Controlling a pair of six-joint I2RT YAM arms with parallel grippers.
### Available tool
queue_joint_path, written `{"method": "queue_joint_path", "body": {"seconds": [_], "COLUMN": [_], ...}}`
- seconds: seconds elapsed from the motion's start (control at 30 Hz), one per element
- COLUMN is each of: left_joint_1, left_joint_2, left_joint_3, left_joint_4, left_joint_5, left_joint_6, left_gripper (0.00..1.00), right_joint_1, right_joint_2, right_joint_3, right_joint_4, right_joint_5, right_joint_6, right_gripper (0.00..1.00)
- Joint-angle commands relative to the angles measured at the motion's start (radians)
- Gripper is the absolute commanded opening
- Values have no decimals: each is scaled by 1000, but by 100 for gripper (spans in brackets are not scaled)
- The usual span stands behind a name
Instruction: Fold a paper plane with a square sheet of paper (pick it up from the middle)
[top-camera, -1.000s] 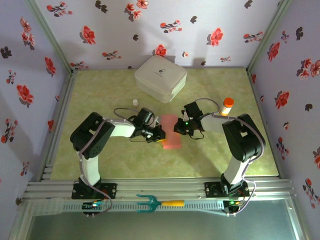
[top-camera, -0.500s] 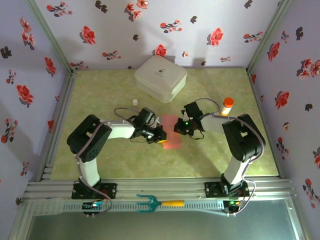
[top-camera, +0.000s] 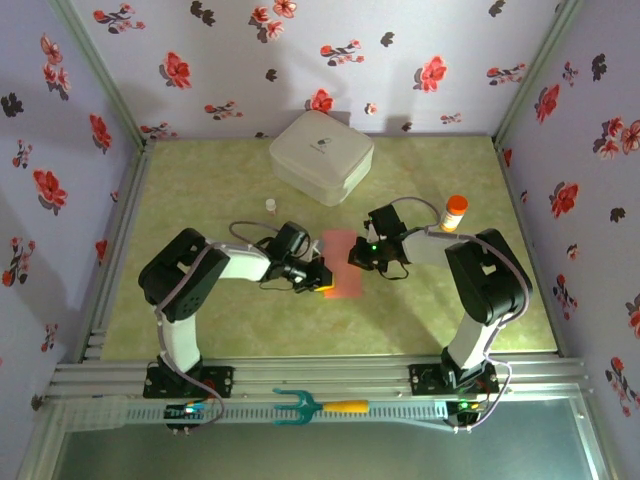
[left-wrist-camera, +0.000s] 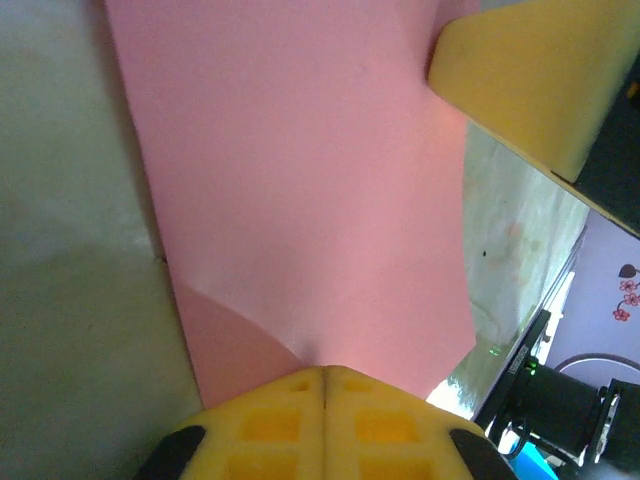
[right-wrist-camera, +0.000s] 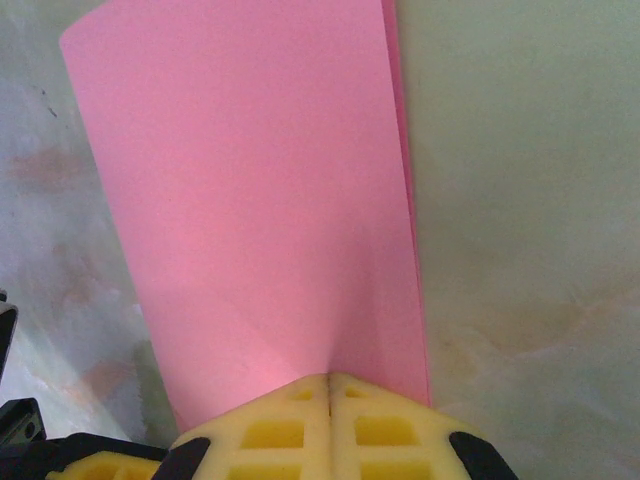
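Two pinches on the square sheet of paper, doubled over at centre of the tabletop: left fingers clenched on its 8 o'clock edge, right fingers at 2 o'clock, likely steadying it for creasing.

Sheet: pink paper lying flat between two gripper tips.
Left gripper: meets the sheet's lower left edge.
Right gripper: meets its right edge.
Background: white box; orange-capped bottle.

One paper sheet, one white box, one orange-capped bottle — one teal fork
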Motion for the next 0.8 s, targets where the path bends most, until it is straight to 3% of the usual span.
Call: {"method": "queue_joint_path", "body": {"seconds": [0.0, 0.23, 0.77], "left_joint_1": [-9, -59, -59], "left_joint_2": [-6, -60, -30], "left_joint_3": [-49, 49, 39], "left_joint_4": [-122, -281, -251], "left_joint_5": [-38, -95, -67], "left_joint_6": [57, 154, 115], "left_gripper": [3, 3, 3], "right_joint_1": [-3, -3, -3], "right_joint_2": [30, 30, 34], "right_joint_3": [-47, -45, -43], "right_joint_4": [-128, -133, -135], "right_joint_5": [102, 103, 104], "right_joint_6": [7, 6, 4], "right_gripper": [0, 0, 0]}}
